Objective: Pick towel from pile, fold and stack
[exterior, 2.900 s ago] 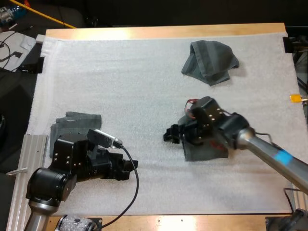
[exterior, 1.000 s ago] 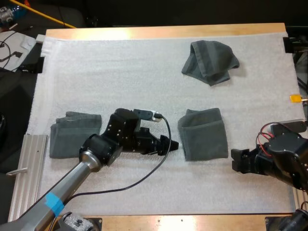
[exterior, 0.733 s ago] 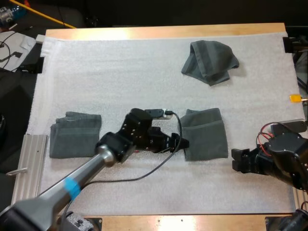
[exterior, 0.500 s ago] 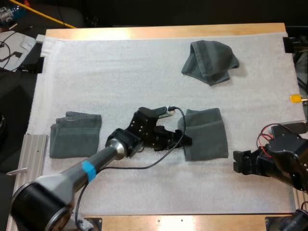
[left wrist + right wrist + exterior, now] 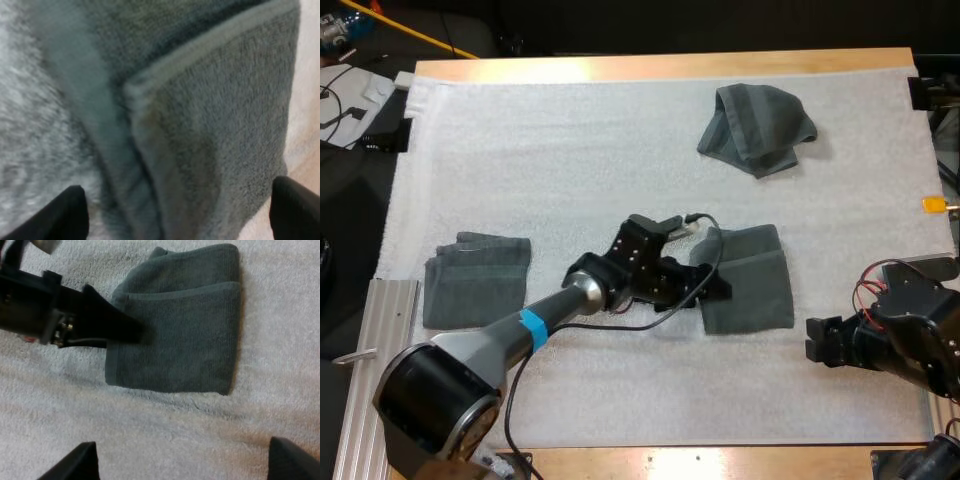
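- A single folded towel (image 5: 752,285) is seen lying flat on the white mat (image 5: 570,150), a little right of the middle, with its layered edges turned towards the left arm.
- The left gripper (image 5: 713,289) is set low at that towel's left edge; its black fingers (image 5: 65,212) are held wide apart, with the towel's folded corner seen between them and nothing clamped.
- In the right wrist view, one dark finger of the left gripper is seen reaching onto the towel's left border, over the line where the upper layer ends.
- The right gripper (image 5: 814,340) is held over bare mat near the table's right side, well apart from the folded towel; its fingers (image 5: 75,462) are spread, and nothing is gripped.
- A crumpled towel (image 5: 758,127) is left at the back of the mat, a little right of the middle, well apart from both grippers.
- A folded stack (image 5: 477,280) of towels is placed near the mat's left edge, beside a metal rail (image 5: 370,350).
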Robot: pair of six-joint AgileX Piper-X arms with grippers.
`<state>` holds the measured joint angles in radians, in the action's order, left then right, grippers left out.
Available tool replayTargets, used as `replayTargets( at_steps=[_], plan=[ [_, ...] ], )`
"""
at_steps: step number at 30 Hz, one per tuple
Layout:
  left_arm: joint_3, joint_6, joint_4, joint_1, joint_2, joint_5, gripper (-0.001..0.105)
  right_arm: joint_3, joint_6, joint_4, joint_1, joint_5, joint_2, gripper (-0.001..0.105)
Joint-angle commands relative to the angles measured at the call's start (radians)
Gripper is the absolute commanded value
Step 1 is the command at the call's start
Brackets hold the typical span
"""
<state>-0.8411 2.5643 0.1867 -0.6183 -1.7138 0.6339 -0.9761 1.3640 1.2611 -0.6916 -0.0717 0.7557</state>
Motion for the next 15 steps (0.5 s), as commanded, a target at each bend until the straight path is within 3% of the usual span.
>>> replayTargets(
  at_steps=[1, 12, 15],
  plan=[
    [-0.058, 0.018, 0.052, -0.041, -0.027, -0.012, 0.071, -0.007, -0.008, 0.006, -0.002, 0.006, -0.004, 0.066],
    [-0.203, 0.035, 0.153, -0.112, -0.115, -0.018, 0.070, -0.007, -0.014, 0.011, -0.001, 0.017, -0.010, 0.066],
    [-0.209, 0.035, 0.150, -0.114, -0.115, -0.011, 0.062, -0.008, -0.012, 0.011, -0.003, 0.018, -0.011, 0.066]
  ],
)
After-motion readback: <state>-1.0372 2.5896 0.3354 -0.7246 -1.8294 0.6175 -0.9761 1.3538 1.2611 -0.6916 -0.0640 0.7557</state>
